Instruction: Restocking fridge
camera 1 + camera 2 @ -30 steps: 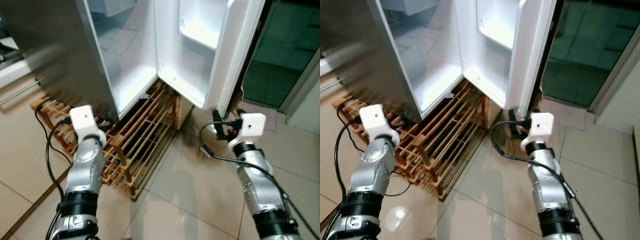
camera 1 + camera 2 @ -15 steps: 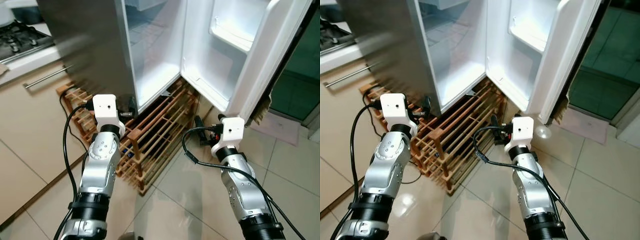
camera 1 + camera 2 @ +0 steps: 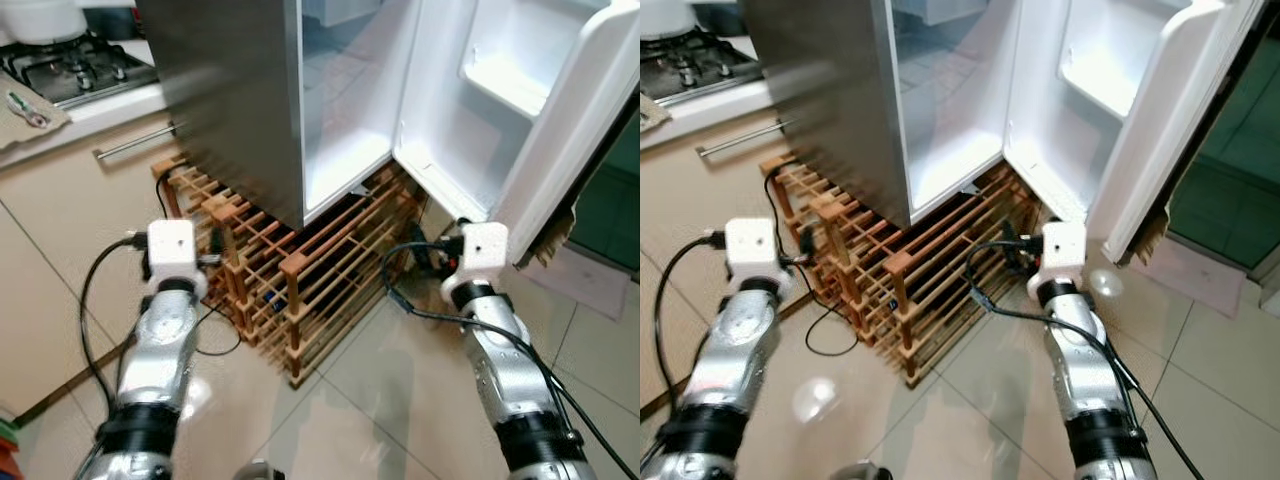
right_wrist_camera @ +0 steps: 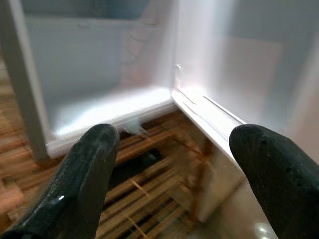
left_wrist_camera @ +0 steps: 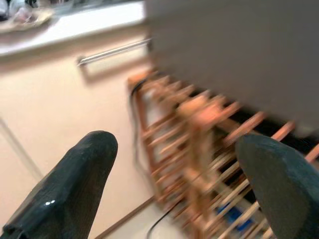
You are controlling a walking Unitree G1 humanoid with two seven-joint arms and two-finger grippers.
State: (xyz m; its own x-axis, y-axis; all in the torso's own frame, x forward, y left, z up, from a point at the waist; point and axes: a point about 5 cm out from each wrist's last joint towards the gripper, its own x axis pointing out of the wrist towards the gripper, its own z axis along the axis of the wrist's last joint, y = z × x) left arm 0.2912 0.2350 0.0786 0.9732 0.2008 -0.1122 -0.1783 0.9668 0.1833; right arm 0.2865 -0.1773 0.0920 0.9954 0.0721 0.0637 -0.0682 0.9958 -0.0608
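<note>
Both arms now sit lower; view swung left. Left end effector (image 5: 169, 184) and right end effector (image 4: 172, 179) spread, empty. Open fridge (image 3: 330, 120) ahead of both, wooden rack (image 3: 300, 280) beneath.

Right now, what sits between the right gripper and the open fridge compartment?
In the right wrist view, the right gripper is open, with the wooden rack under the fridge between them.
</note>
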